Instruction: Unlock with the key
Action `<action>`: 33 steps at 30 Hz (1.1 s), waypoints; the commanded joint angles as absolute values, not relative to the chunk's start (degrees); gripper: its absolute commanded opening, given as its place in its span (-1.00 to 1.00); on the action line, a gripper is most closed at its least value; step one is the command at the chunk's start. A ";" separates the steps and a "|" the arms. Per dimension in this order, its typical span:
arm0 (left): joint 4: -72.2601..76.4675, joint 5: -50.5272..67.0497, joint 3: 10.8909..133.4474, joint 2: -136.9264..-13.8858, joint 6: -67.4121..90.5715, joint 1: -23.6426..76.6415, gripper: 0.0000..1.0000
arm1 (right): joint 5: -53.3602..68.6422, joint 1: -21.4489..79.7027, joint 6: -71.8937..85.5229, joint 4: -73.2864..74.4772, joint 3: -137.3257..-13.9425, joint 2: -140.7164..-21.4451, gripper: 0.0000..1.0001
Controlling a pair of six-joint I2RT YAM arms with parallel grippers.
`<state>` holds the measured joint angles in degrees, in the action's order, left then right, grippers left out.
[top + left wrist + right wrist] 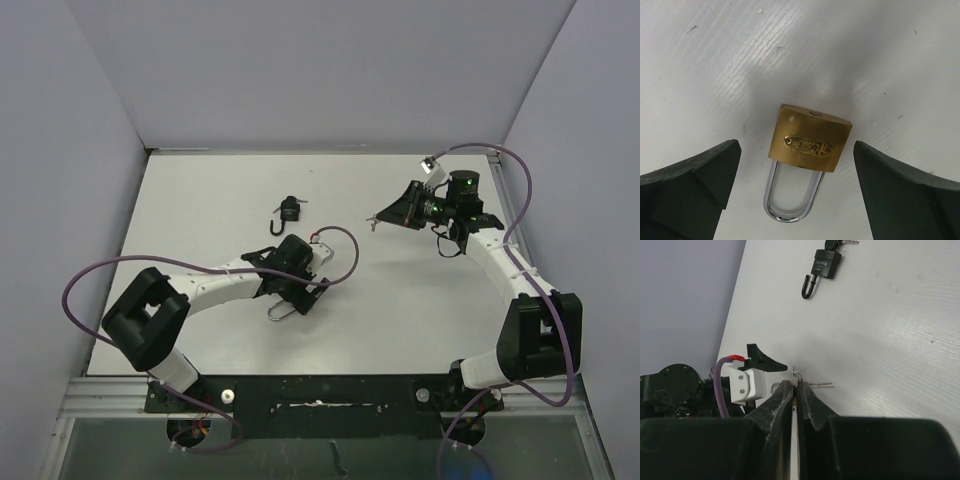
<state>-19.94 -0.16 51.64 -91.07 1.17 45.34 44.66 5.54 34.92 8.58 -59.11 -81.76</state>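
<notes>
A brass padlock (810, 142) with a closed steel shackle lies flat on the white table. My left gripper (797, 187) is open just above it, with one finger (695, 187) on each side of the brass body, not touching. In the top view this gripper (296, 296) is at centre, with the shackle (281, 309) poking out below it. My right gripper (795, 386) is shut on a key ring (798, 375), and small keys (821, 385) stick out sideways. In the top view it (378, 218) is held above the table, right of centre.
A black padlock (288, 212) with an open shackle and a key in it lies further back, also in the right wrist view (826, 264). A purple cable (345, 250) loops beside the left gripper. Grey walls enclose the table on three sides.
</notes>
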 commanded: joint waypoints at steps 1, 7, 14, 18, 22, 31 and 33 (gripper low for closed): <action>-21.50 -1.61 55.37 -92.78 0.57 45.78 0.95 | 46.23 5.01 34.96 5.71 -60.38 -81.21 -1.00; -24.11 -2.62 57.11 -94.42 1.55 46.04 0.95 | 46.28 5.01 34.99 5.71 -60.38 -81.18 -1.00; -25.98 -2.81 57.97 -94.91 2.47 47.04 0.90 | 46.41 5.01 35.07 5.64 -60.47 -81.19 -1.00; -26.78 -2.62 58.02 -95.21 3.19 47.62 0.89 | 46.49 4.97 35.07 5.63 -60.60 -81.19 -1.00; -27.51 -2.74 58.37 -96.24 4.13 48.15 0.86 | 46.66 5.00 35.11 5.58 -60.77 -81.30 -1.00; -27.82 -4.22 59.31 -97.81 4.85 48.57 0.80 | 46.67 4.92 35.02 5.71 -60.49 -80.85 -1.00; -27.70 -4.33 59.49 -98.03 4.84 48.60 0.76 | 46.66 4.77 34.90 5.84 -60.43 -80.60 -1.00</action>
<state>-27.64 -3.07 56.71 -97.19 4.27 48.34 45.06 5.34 34.92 8.58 -59.11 -81.76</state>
